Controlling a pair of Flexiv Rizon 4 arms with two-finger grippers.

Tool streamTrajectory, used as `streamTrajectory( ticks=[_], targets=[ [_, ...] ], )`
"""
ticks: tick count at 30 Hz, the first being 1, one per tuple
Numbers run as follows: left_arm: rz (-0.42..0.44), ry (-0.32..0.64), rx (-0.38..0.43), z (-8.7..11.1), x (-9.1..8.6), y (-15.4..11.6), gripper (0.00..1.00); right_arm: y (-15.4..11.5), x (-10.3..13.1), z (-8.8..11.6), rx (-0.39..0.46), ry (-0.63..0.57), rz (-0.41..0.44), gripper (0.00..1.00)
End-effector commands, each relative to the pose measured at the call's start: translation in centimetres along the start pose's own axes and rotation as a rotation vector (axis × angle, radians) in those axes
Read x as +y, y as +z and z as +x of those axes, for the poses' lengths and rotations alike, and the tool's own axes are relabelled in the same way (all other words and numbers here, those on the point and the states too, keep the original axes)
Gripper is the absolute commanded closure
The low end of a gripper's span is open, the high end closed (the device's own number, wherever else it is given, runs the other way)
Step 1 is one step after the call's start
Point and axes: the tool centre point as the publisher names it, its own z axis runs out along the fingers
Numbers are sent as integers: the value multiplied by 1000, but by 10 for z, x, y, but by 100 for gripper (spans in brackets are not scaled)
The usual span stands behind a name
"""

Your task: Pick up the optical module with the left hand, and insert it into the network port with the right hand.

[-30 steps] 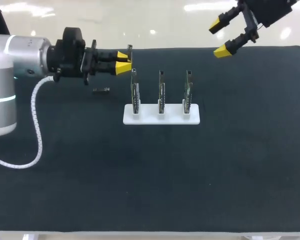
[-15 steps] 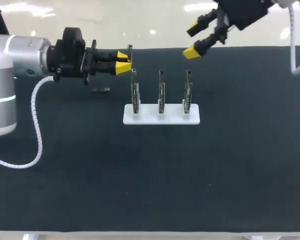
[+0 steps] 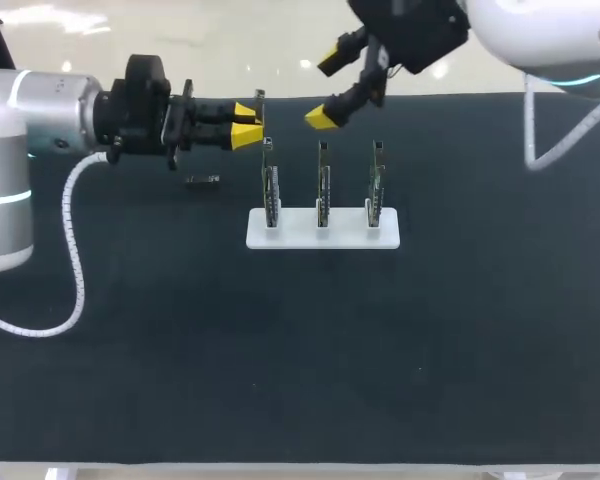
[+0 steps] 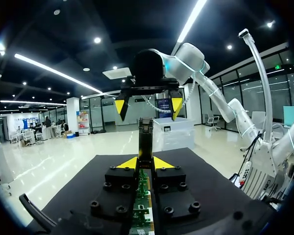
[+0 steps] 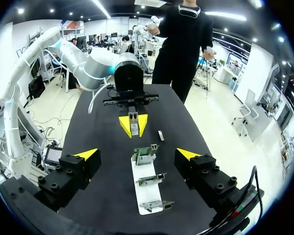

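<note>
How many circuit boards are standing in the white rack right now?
3. All stand upright in one row in the white rack: the left board, the middle board and the right board. None seems hidden.

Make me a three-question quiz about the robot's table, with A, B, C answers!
1. How many boards stand in the white holder? A two, B three, C five.
2. Where is the small dark piece? A on the mat beside the holder, on the left arm's side, B in the holder, C on top of a board.
3. How are the right gripper fingers? A shut on a board, B open and empty, C shut on the dark piece.
Answers: 1 B, three boards stand upright in a row. 2 A, it lies flat on the mat, apart from the holder. 3 B, its yellow tips stand wide apart, gripping nothing.
</note>
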Motion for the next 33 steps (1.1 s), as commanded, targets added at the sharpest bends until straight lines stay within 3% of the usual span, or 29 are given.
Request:
streamTrajectory(
  ticks=[1,20,33],
  targets=[
    [-1,0,0,0,0,0,100,9,-8,-10,-1,11,-35,0],
    [-1,0,0,0,0,0,100,32,-2,-38,-16,-6,-81,0],
    [-1,0,0,0,0,0,100,40,3,-39,-35,-27,-92,1]
  ],
)
